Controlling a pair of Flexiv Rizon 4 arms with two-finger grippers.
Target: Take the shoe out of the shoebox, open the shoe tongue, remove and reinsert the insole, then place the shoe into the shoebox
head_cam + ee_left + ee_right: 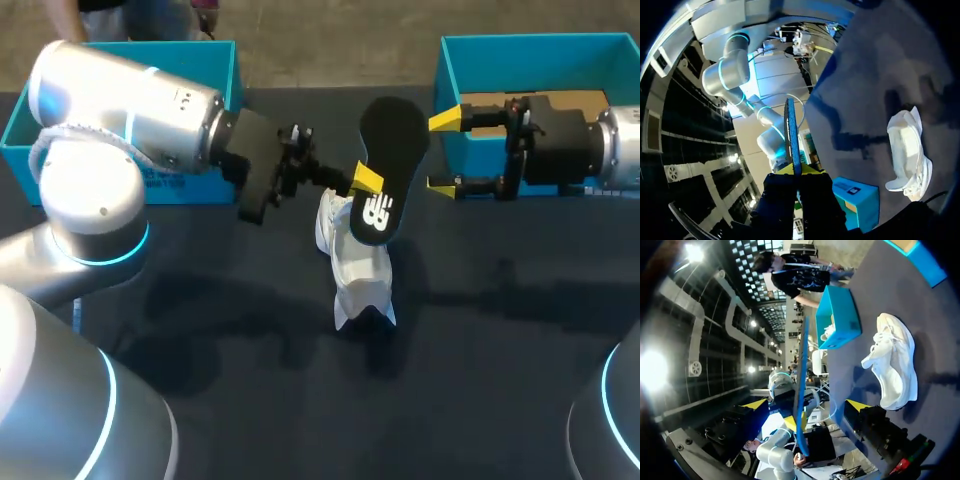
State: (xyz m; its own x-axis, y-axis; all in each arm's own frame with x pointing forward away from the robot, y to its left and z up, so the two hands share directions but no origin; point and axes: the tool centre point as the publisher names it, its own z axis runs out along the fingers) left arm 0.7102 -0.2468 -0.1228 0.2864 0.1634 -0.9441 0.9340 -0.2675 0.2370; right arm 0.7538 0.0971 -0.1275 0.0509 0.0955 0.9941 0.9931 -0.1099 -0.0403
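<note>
A black insole [385, 165] is held up over the middle of the table, my left gripper [366, 181] shut on its lower edge. The left wrist view shows the insole [791, 132] edge-on, rising from between the left gripper's [795, 170] yellow tips. Below it, a white shoe [356, 268] lies on the dark table; it also shows in both wrist views [907, 155] [892, 360]. My right gripper [443, 152] stands wide open just right of the insole, in front of the right blue shoebox [540, 50]. Seen from the right wrist, the insole [801, 380] stands edge-on ahead of the right gripper [806, 405].
A second blue box [215, 60] stands at the back left behind my left arm, also seen beyond the shoe [837, 315] and beside the left gripper [856, 197]. Bare dark tabletop [480, 380] stretches in front of the shoe.
</note>
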